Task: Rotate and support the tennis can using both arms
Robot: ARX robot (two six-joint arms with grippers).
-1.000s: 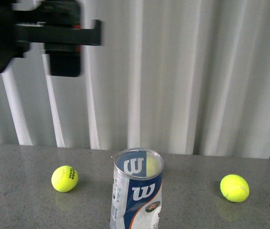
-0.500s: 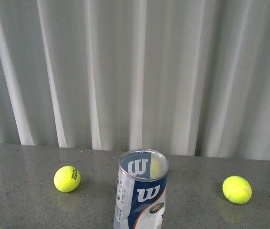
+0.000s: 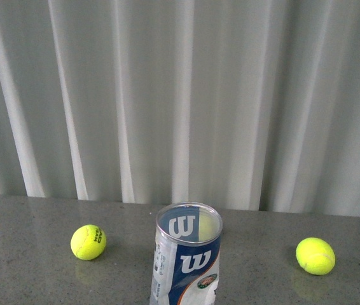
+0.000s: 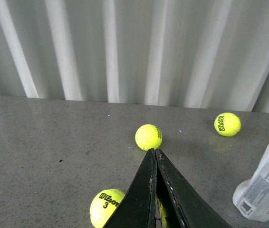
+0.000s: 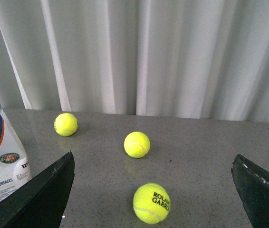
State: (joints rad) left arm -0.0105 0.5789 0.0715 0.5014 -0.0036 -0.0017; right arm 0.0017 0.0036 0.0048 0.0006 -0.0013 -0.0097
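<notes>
Front view showed the tennis can point(image 3: 186, 257) standing upright on the grey speckled table point(image 3: 27, 273), its open silvery rim toward the camera and its base cut off by the frame edge. It was a clear plastic tube with a blue label panel carrying a white "W", a second "W" showing through the far wall, small print down one white side and an orange stripe near the bottom. Neither arm appeared in this view. One yellow tennis ball point(image 3: 88, 242) lay to one side of the can and another yellow ball point(image 3: 315, 255) lay to the other, both well apart from it, with a pleated white curtain point(image 3: 180, 95) behind the table.

Left wrist view had the left gripper point(image 4: 154, 156) with its two thin black fingers pressed together at the tips, clamped on nothing. A Wilson ball marked 3 point(image 4: 107, 207) lay just beside the fingers, a ball with dark printing on its side lay just beyond the tips, and a further ball point(image 4: 227, 124) lay farther out. The can point(image 4: 266, 183) stood off to the side of this gripper, well apart from it, only its lower white part in frame.

Right wrist view had the right gripper point(image 5: 153, 190) spread wide, nothing between its black fingers point(image 5: 44, 192). A Roland Garros ball point(image 5: 151, 203) lay between them, two more balls point(image 5: 137, 144) point(image 5: 65, 124) beyond. The can point(image 5: 1, 152) stood just outside one finger, not touching it.
</notes>
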